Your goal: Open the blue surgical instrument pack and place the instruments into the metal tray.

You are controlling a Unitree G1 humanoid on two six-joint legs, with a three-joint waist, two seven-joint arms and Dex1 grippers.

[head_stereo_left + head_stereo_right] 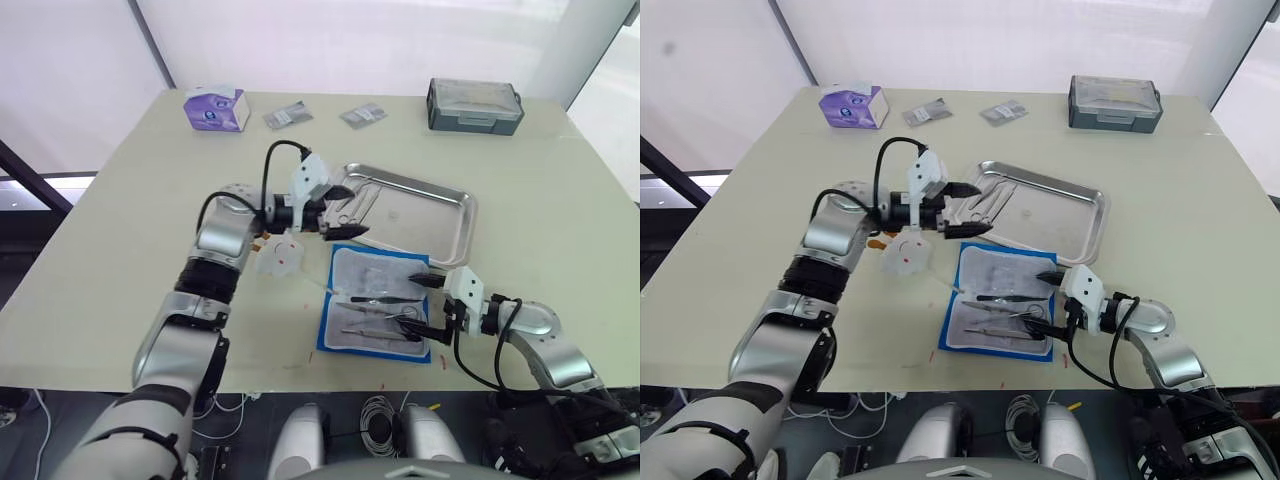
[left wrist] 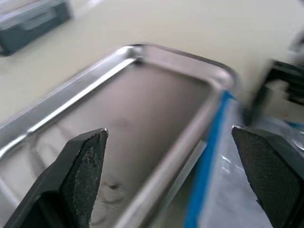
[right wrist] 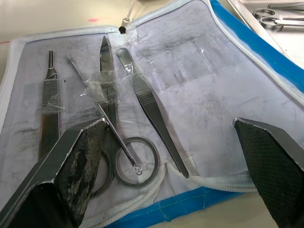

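The right gripper (image 1: 428, 303) sits nearest, by the front edge of the tabletop (image 1: 120, 200), fingers spread apart and empty at the open side of the blue surgical instrument pack (image 1: 377, 300). The pack lies unfolded flat, pale clear-pocketed lining up, just in front of the metal tray (image 1: 440, 215) and about touching its near rim. Opening is judged complete.

Unloading is partly done. Several instruments (image 3: 114, 114) are in the lining pockets: ring-handled scissors, blunt tweezers (image 3: 149, 107), a slim flat handle and a thin probe, all bright steel. At least one ring-handled tool (image 1: 360, 197) lies in the tray's left end.

The left gripper (image 1: 340, 211) hangs over that end, fingers apart, holding nothing.

The tray is shallow, polished, with rounded corners and a raised rim. The pack is soft fabric with white stitched edging.

A grey lidded box (image 1: 475, 105) stands at the far right.
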